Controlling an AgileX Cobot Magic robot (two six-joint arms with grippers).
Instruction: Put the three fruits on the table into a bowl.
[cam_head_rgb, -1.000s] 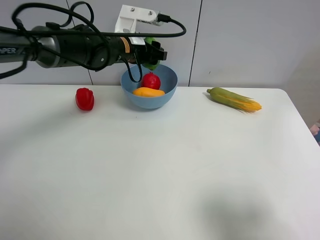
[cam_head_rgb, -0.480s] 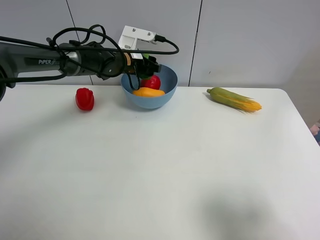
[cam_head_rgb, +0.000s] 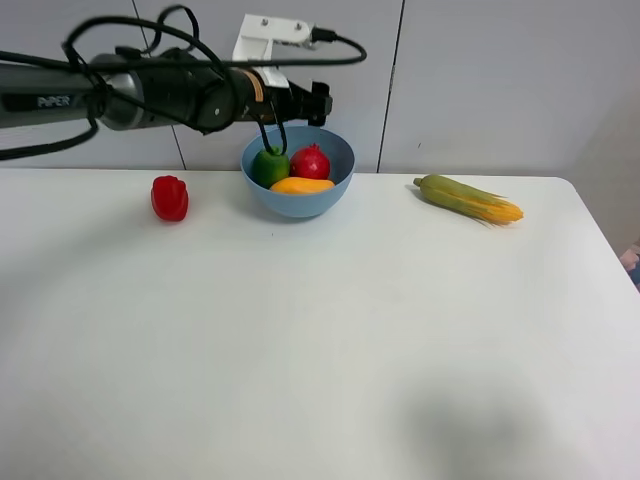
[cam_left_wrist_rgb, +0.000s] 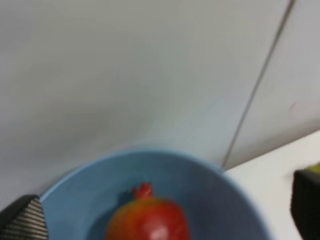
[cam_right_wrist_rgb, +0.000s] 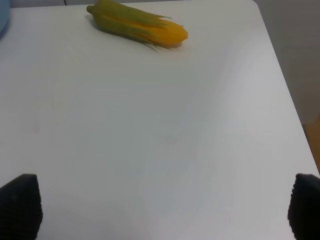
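The light-blue bowl (cam_head_rgb: 300, 203) stands at the back of the white table (cam_head_rgb: 320, 350). In it lie the green lime (cam_head_rgb: 269, 167), the red pomegranate (cam_head_rgb: 311, 161) and the orange-yellow mango (cam_head_rgb: 302, 186). My left gripper (cam_head_rgb: 312, 101) hovers open and empty just above the bowl's far rim. The left wrist view shows the pomegranate (cam_left_wrist_rgb: 147, 222) with its crown inside the bowl (cam_left_wrist_rgb: 90, 172), between the spread fingers of the left gripper (cam_left_wrist_rgb: 164, 215). My right gripper (cam_right_wrist_rgb: 162, 207) is open and empty over bare table; the exterior view does not show it.
A small red bell pepper (cam_head_rgb: 169, 197) stands left of the bowl. A green-husked corn cob (cam_head_rgb: 468, 198) lies to the right, and also shows in the right wrist view (cam_right_wrist_rgb: 137, 24). A grey wall stands close behind the bowl.
The left gripper held the lime over the bowl, dipped towards it and let go. The lime now lies in the bowl and the gripper has risen empty.
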